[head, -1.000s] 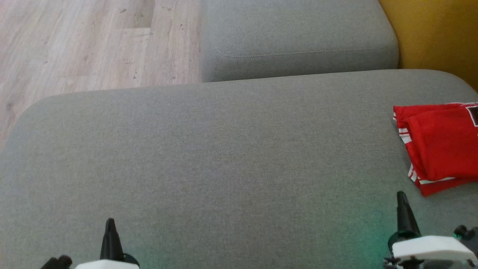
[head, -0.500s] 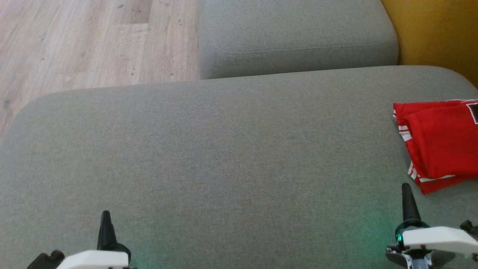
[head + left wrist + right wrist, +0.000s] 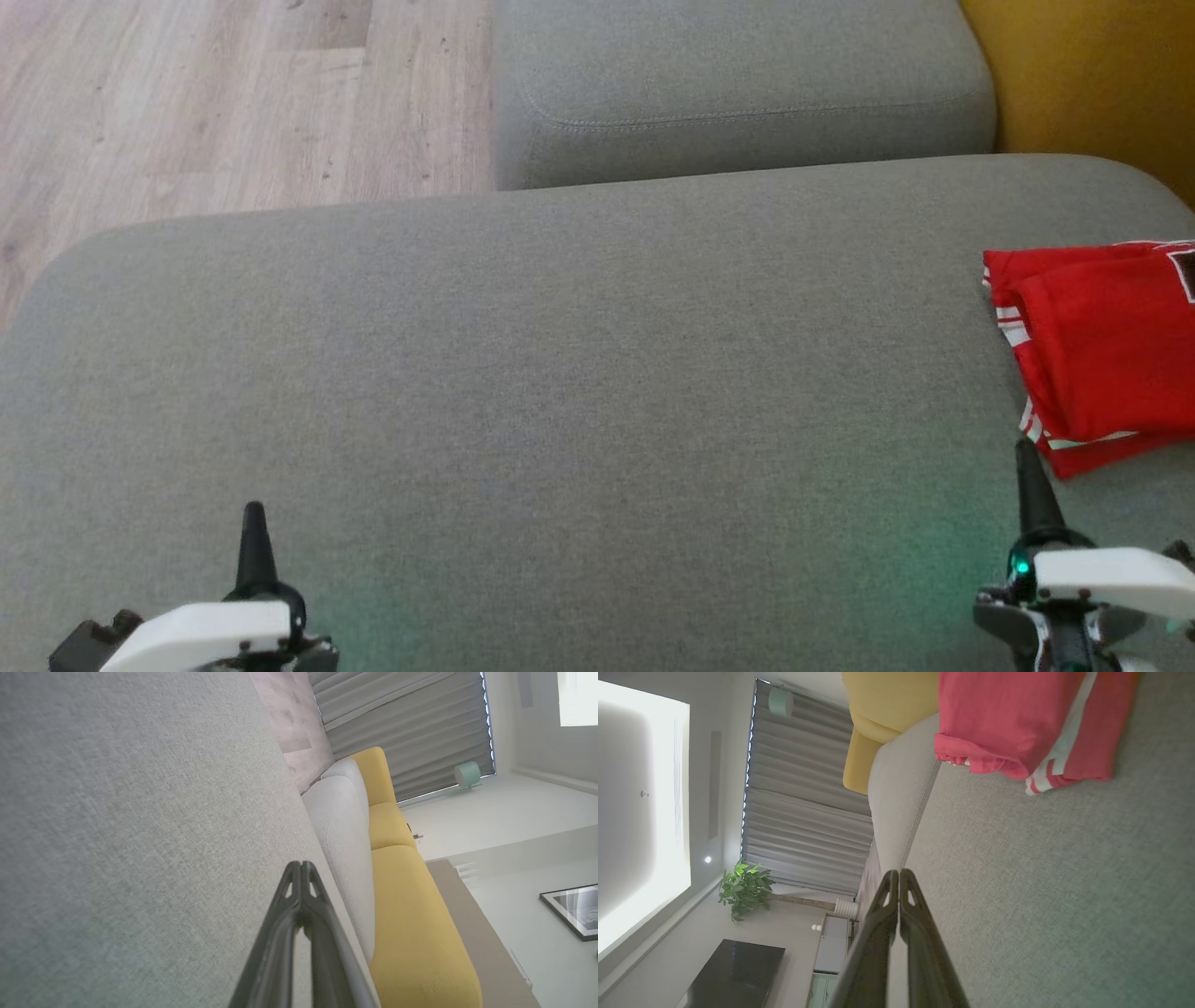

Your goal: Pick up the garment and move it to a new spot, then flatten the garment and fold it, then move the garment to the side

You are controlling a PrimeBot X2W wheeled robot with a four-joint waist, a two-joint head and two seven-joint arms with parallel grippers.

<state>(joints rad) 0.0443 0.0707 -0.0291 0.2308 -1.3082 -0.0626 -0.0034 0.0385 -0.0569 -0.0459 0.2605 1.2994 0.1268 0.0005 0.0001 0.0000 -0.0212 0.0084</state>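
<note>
Both empty and pinched together, left pincer (image 3: 253, 515) and right pincer (image 3: 1026, 452); garment (image 3: 1102, 355) patch (image 3: 1187, 273) unreadable

My left gripper (image 3: 253, 523) showed at the lower left of the head view as a slim black spike, tapering to a blunt tip above a round dark collar (image 3: 273, 597). Under it sat a smooth white shell (image 3: 201, 630) with a dark blocky part (image 3: 89, 639) at its left. My right gripper (image 3: 1027, 457), at the lower right, was the same black taper. Its collar carried a small green light (image 3: 1021, 567), and its white cover (image 3: 1111, 577) bore tiny dark screws over grey metal parts (image 3: 1004, 621). In the wrist views my fingers (image 3: 275, 938) (image 3: 875, 938) were long, dark grey and ribbed, with small triangular cut-outs near the tips.
</note>
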